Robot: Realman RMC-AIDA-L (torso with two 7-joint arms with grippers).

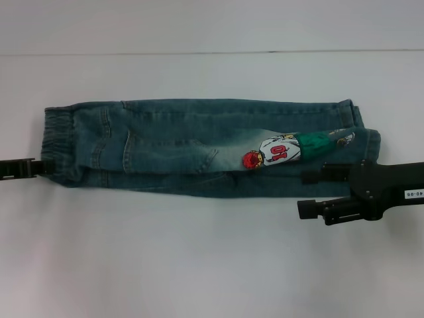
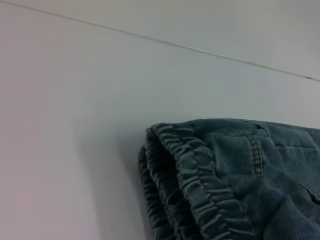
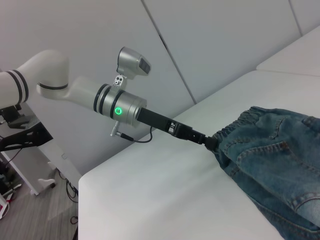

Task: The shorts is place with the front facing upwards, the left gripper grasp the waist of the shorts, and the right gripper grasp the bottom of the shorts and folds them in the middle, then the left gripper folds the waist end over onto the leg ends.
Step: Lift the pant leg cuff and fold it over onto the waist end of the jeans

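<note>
The blue denim shorts (image 1: 185,142) lie folded lengthwise on the white table, elastic waist (image 1: 56,139) at the left and leg ends (image 1: 361,132) at the right. A cartoon patch (image 1: 278,151) shows on the top layer. My left gripper (image 1: 41,167) sits at the waist's near corner. In the right wrist view it (image 3: 209,142) narrows to a point closing on the waistband (image 3: 235,127). My right gripper (image 1: 303,193) stands open at the near edge by the leg ends, its upper finger (image 1: 324,175) over the denim. The left wrist view shows the doubled waistband (image 2: 185,170) close up.
The white table (image 1: 199,265) stretches in front of the shorts, and a seam line (image 1: 212,53) runs across it behind them. In the right wrist view the table's left edge (image 3: 100,172) drops to a floor with stands and cables.
</note>
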